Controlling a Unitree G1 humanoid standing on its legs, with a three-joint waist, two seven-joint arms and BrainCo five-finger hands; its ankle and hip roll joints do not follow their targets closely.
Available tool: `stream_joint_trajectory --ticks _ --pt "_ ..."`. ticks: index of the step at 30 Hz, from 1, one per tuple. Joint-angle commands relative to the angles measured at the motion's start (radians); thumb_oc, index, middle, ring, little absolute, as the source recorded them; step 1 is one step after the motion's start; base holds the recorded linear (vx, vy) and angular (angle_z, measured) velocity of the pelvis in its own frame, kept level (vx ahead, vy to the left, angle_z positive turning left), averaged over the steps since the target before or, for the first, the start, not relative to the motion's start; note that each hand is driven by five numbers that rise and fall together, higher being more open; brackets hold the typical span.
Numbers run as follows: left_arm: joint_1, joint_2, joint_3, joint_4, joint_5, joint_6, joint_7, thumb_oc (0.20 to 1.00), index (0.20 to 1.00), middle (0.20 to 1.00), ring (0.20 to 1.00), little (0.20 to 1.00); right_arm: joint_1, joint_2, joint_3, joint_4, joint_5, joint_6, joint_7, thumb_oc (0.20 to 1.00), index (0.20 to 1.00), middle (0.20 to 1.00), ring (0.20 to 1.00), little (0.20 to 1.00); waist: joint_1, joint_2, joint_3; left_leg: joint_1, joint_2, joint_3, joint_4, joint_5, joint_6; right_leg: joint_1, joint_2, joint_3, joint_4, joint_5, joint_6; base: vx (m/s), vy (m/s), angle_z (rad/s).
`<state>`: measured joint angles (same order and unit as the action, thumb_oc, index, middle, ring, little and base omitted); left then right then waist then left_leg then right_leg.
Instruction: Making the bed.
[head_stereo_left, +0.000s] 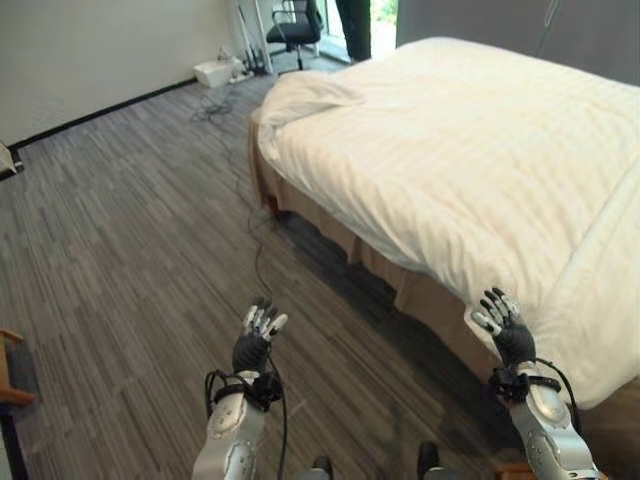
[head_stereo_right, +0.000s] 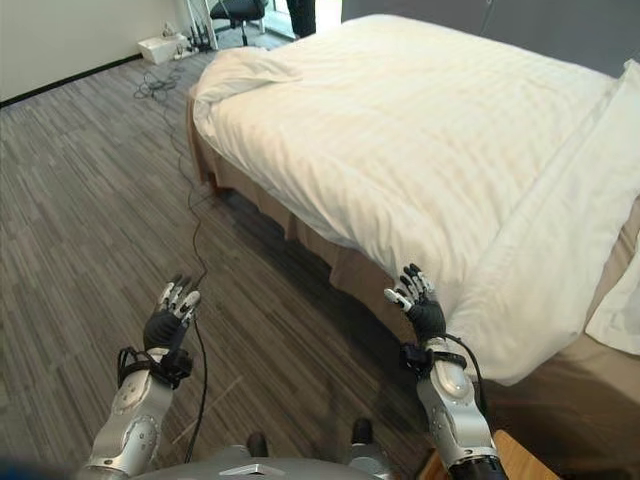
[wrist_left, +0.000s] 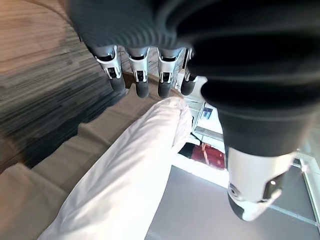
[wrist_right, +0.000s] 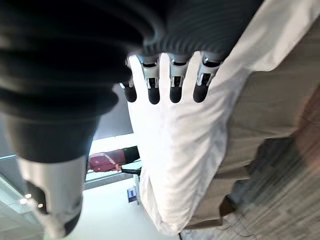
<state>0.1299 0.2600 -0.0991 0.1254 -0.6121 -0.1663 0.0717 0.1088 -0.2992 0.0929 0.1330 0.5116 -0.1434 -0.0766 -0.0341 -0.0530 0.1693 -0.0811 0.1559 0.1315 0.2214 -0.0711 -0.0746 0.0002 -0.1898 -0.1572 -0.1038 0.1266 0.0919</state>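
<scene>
Room: a bedroom with a dark grey wood-plank floor (head_stereo_left: 120, 230), pale walls, and a bed taking up the side beyond the right hand.
Bed: a white duvet (head_stereo_left: 450, 150) covers the mattress and hangs over the near edge, leaving the tan bed skirt (head_stereo_right: 350, 270) exposed below it.
Duvet detail: its far corner (head_stereo_left: 300, 95), well ahead of both hands, is bunched and folded back on itself; the rest lies fairly flat with faint stripes.
Pillow: a white pillow (head_stereo_right: 625, 300) sits at the head end, off to the outer side of the right hand.
Right hand: the right hand (head_stereo_left: 505, 325) is raised with fingers straight and spread, holding nothing, just beside the hanging duvet edge; whether it touches the cloth cannot be told.
Left hand: the left hand (head_stereo_left: 258, 335) is raised over bare floor, well apart from the bed, fingers relaxed and empty.
Why so placed: judging by the pose, the right hand is just being carried open past the overhanging edge, while the left stays clear.
Background: a black office chair (head_stereo_left: 295, 30) and a white box (head_stereo_left: 215, 70) stand by the far wall, with a person's dark legs (head_stereo_left: 355, 25) next to the chair.
Writing: no brand, label or text can be read.
</scene>
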Motion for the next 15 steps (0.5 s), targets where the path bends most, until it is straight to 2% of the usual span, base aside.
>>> stream_joint_trajectory --ticks 1,2,3,4,6,7,8,9,10,12,13,14,15 --pt "-0.041 0.03 0.003 -0.044 0.025 -0.067 -0.014 1.0 1.0 1.0 1.0 1.0 -0.017 -0.049 -0.027 -0.057 0.015 -0.045 0.028 1.0 1.0 1.0 1.0 1.0 -0.038 0.033 -0.03 0.05 0.072 -0.009 -0.083 0.094 -0.057 0.002 -0.025 0.036 0.09 -0.096 0.075 0.03 0.299 -0.15" --pt "-0.052 0.029 0.0 -0.038 0.02 -0.069 -0.014 1.0 1.0 1.0 1.0 1.0 -0.008 -0.049 -0.027 -0.062 0.006 -0.043 0.032 1.0 1.0 1.0 1.0 1.0 -0.048 0.049 -0.038 0.07 0.054 -0.012 -0.133 0.082 -0.052 -0.002 -0.04 0.041 0.088 -0.089 0.085 0.04 0.478 -0.06" --pt "-0.074 0.03 -0.003 -0.026 0.006 -0.078 -0.006 1.0 1.0 1.0 1.0 1.0 0.015 -0.041 -0.029 -0.07 -0.035 -0.04 0.037 1.0 1.0 1.0 1.0 1.0 -0.069 0.069 -0.051 0.113 0.009 -0.004 -0.226 0.06 -0.032 -0.038 -0.088 0.042 0.125 -0.065 0.106 0.04 0.407 -0.05" --pt "-0.074 0.03 -0.003 -0.025 0.005 -0.078 -0.006 1.0 1.0 1.0 1.0 1.0 0.016 -0.04 -0.029 -0.071 -0.036 -0.04 0.037 1.0 1.0 1.0 1.0 1.0 -0.067 0.068 -0.051 0.115 0.007 -0.001 -0.228 0.06 -0.031 -0.041 -0.09 0.045 0.129 -0.067 0.107 0.03 0.452 -0.05" --pt "-0.09 0.032 0.0 -0.034 -0.006 -0.082 0.007 1.0 1.0 1.0 1.0 1.0 0.022 -0.018 -0.025 -0.071 -0.037 -0.039 0.027 1.0 1.0 1.0 1.0 1.0 -0.069 0.065 -0.026 0.13 -0.041 -0.002 -0.22 0.037 0.021 -0.115 -0.133 0.098 0.293 -0.002 0.11 -0.06 0.367 -0.02" --pt "-0.093 0.033 0.009 -0.038 -0.009 -0.086 0.022 1.0 1.0 1.0 1.0 1.0 0.021 0.006 -0.007 -0.07 -0.02 -0.043 0.021 1.0 1.0 1.0 1.0 1.0 -0.074 0.069 -0.008 0.142 -0.052 0.014 -0.238 0.045 0.04 -0.166 -0.131 0.111 0.389 0.021 0.099 -0.13 0.522 -0.4" --pt "-0.109 0.036 0.029 -0.015 0.02 -0.097 0.053 1.0 1.0 1.0 1.0 1.0 0.021 0.036 0.036 -0.055 0.033 -0.045 0.046 1.0 1.0 1.0 1.0 1.0 -0.1 0.086 0.011 0.159 -0.06 0.002 -0.271 0.074 0.053 -0.215 -0.016 0.164 0.532 -0.03 0.078 -0.09 0.497 -0.42" --pt "-0.124 0.023 0.045 -0.016 0.009 -0.117 0.085 1.0 1.0 1.0 1.0 1.0 0.021 0.04 0.066 -0.06 0.048 -0.042 0.062 1.0 1.0 1.0 1.0 1.0 -0.102 0.083 0.005 0.164 -0.069 0.004 -0.285 0.081 0.057 -0.226 0.033 0.143 0.528 -0.054 0.067 -0.03 0.342 -0.4" --pt "-0.123 0.023 0.046 -0.016 0.01 -0.118 0.085 1.0 1.0 1.0 1.0 1.0 0.021 0.039 0.067 -0.06 0.049 -0.042 0.062 1.0 1.0 1.0 1.0 1.0 -0.104 0.082 0.007 0.169 -0.068 0.003 -0.289 0.081 0.056 -0.224 0.033 0.141 0.532 -0.059 0.066 0.03 0.177 -0.08" --pt "-0.121 0.007 0.061 -0.003 -0.004 -0.118 0.082 1.0 1.0 1.0 1.0 1.0 0.028 0.023 0.105 -0.076 0.055 -0.038 0.101 1.0 1.0 1.0 1.0 1.0 -0.102 0.07 -0.011 0.163 -0.092 0.021 -0.299 0.083 0.064 -0.228 0.089 0.074 0.485 -0.105 0.043 0.04 0.151 0.11" --pt "-0.12 0.009 0.066 0.001 0.013 -0.118 0.086 1.0 1.0 1.0 1.0 1.0 0.028 0.005 0.12 -0.07 0.045 -0.032 0.115 1.0 1.0 1.0 1.0 1.0 -0.105 0.063 -0.024 0.16 -0.101 0.02 -0.3 0.079 0.064 -0.213 0.127 0.055 0.429 -0.128 0.025 0.06 0.086 0.04" --pt "-0.126 0.018 0.065 -0.001 0.038 -0.117 0.091 1.0 1.0 1.0 1.0 1.0 0.022 -0.006 0.134 -0.067 0.042 -0.031 0.116 1.0 1.0 1.0 1.0 1.0 -0.104 0.049 -0.036 0.161 -0.116 0.021 -0.301 0.072 0.065 -0.193 0.156 0.051 0.339 -0.124 0.014 0.12 -0.007 -0.05" --pt "-0.156 0.033 0.081 0.004 0.181 -0.103 0.156 1.0 1.0 1.0 1.0 1.0 0.026 -0.04 0.096 -0.018 -0.021 -0.044 0.025 1.0 1.0 1.0 1.0 1.0 -0.094 0.031 -0.037 0.165 -0.131 0.027 -0.289 0.039 0.071 -0.148 0.161 0.036 0.262 -0.124 -0.01 0.08 -0.027 0.2"
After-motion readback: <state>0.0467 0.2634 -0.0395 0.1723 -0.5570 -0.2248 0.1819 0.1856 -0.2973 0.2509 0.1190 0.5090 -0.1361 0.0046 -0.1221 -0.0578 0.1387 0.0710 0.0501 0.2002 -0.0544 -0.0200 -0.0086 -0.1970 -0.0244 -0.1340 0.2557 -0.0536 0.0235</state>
